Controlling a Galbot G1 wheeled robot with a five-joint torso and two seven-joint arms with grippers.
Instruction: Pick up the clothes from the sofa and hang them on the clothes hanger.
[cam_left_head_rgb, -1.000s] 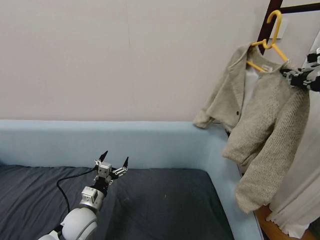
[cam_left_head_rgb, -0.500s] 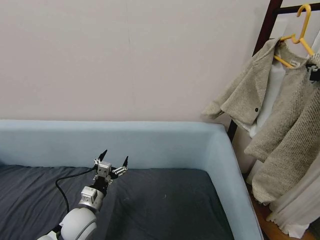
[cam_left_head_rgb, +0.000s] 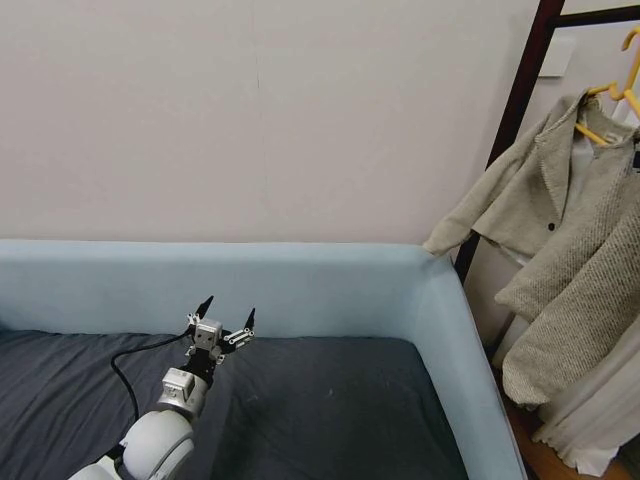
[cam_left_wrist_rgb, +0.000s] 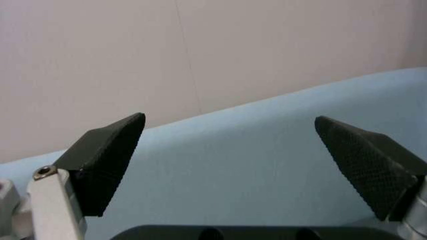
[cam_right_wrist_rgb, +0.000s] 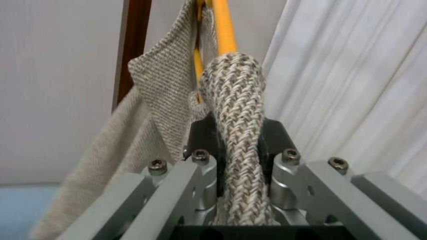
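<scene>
Right gripper (cam_right_wrist_rgb: 233, 132) clamped on cardigan (cam_left_head_rgb: 560, 250), upper right, on hanger (cam_right_wrist_rgb: 223, 25). Left gripper (cam_left_head_rgb: 222, 322) wide, lower left, over sofa (cam_left_head_rgb: 330, 290).

Cardigan (cam_left_head_rgb: 565, 250) on hanger (cam_left_head_rgb: 603, 91), right of sofa (cam_left_head_rgb: 250, 290)

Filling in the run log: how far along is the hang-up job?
Done: the cardigan is off the sofa and on the yellow hanger. In hand: the right gripper is shut on its fabric beside the rack. Remaining: hook on the rack unconfirmed, then release. The left gripper hangs open over the sofa.
</scene>
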